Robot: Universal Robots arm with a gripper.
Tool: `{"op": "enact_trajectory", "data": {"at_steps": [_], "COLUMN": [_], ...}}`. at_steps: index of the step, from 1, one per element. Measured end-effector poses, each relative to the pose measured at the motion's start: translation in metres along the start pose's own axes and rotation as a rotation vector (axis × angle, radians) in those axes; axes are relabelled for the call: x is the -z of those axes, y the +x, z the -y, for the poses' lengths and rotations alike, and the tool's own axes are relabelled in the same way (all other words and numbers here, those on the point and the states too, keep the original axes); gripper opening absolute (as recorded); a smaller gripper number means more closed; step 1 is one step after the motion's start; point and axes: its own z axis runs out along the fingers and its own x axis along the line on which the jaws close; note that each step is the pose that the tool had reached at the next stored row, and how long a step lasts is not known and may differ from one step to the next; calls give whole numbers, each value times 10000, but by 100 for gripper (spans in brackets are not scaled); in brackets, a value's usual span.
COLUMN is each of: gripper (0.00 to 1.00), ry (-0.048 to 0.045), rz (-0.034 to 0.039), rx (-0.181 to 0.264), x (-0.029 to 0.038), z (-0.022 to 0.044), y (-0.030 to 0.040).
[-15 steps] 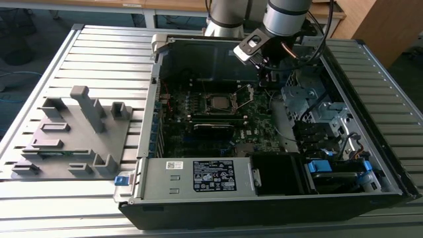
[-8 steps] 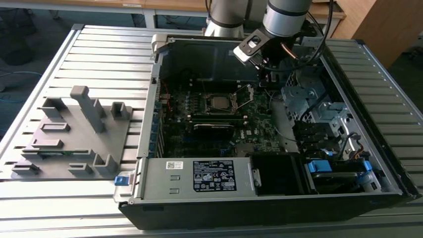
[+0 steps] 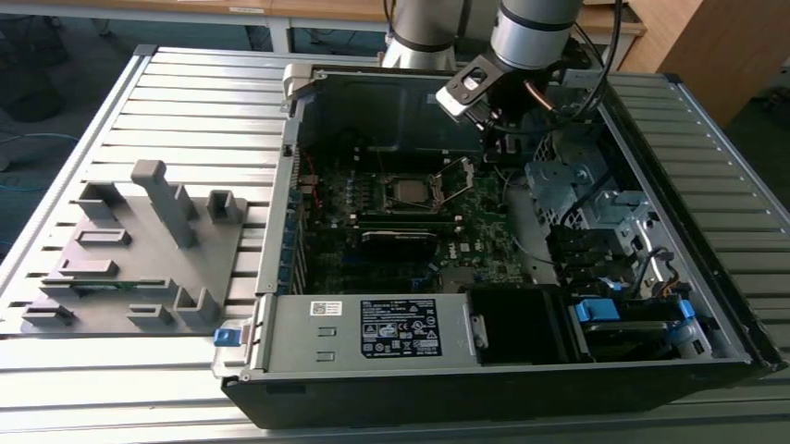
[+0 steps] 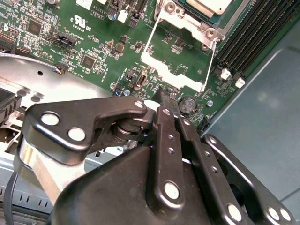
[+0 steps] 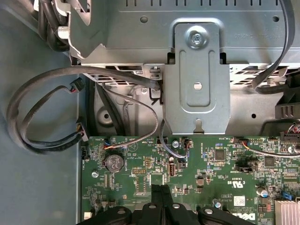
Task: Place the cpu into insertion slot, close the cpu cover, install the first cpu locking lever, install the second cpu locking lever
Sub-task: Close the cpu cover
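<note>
The slatted table (image 3: 185,102) stands before wooden desks (image 3: 333,9) and carries a grey fixture (image 3: 136,250) on the exterior view's left, with an open case (image 3: 494,370) beside it. Inside, the cpu (image 3: 406,191) sits in the insertion slot (image 4: 187,19), and the cpu cover (image 4: 173,75) is swung open. Further right, the gripper (image 4: 165,96) has its fingers together, empty, just beside the cover, with cables (image 5: 47,117) near.

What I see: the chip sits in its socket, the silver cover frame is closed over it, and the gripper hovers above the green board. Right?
No: the cpu cover stands open, as the second wrist view shows. The cpu does sit in the insertion slot, and the gripper hovers above the green board.
</note>
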Motion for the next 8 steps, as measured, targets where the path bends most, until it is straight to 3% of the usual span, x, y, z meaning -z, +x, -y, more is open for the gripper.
{"op": "enact_trajectory", "data": {"at_steps": [8], "gripper": [10], "ry": [0], "rz": [2], "rx": [0], "x": [-39], "z": [23], "y": [-1]}}
